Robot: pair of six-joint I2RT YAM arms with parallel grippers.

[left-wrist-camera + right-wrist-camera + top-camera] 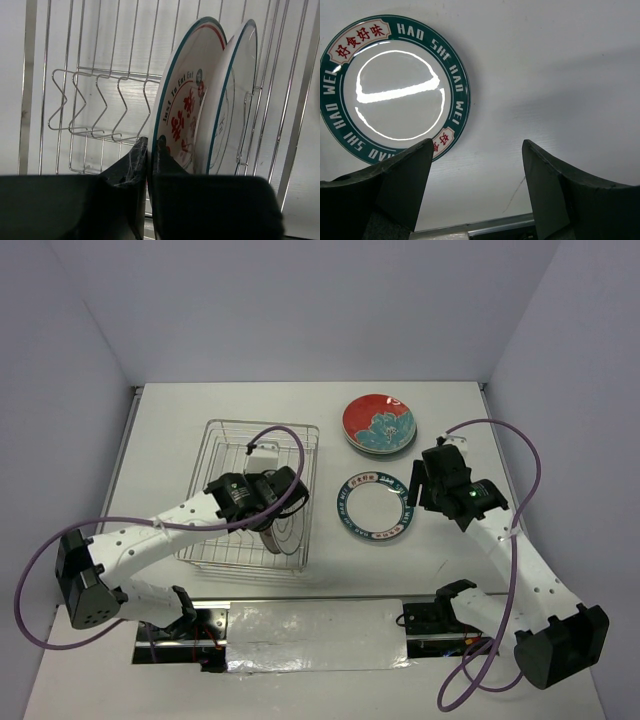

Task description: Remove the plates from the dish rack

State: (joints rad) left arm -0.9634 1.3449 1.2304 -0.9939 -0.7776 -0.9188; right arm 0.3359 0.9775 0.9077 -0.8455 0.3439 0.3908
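Note:
The silver wire dish rack (212, 470) stands left of centre. Two white plates stand on edge at its right end (288, 532). In the left wrist view the nearer one is a white plate with red characters (182, 110), and a second teal-edged plate (235, 95) leans behind it. My left gripper (283, 502) (151, 146) is shut on the nearer plate's rim, one finger on each face. A white plate with a lettered teal rim (377, 506) (395, 85) lies flat on the table. My right gripper (418, 483) (477, 150) hovers open and empty beside its right edge.
A stack of red plates with a teal-white pattern (380, 425) sits at the back right. The rack's zigzag dividers (100, 105) stand empty to the left of the held plate. A metal strip (315, 635) runs along the near table edge between the arm bases.

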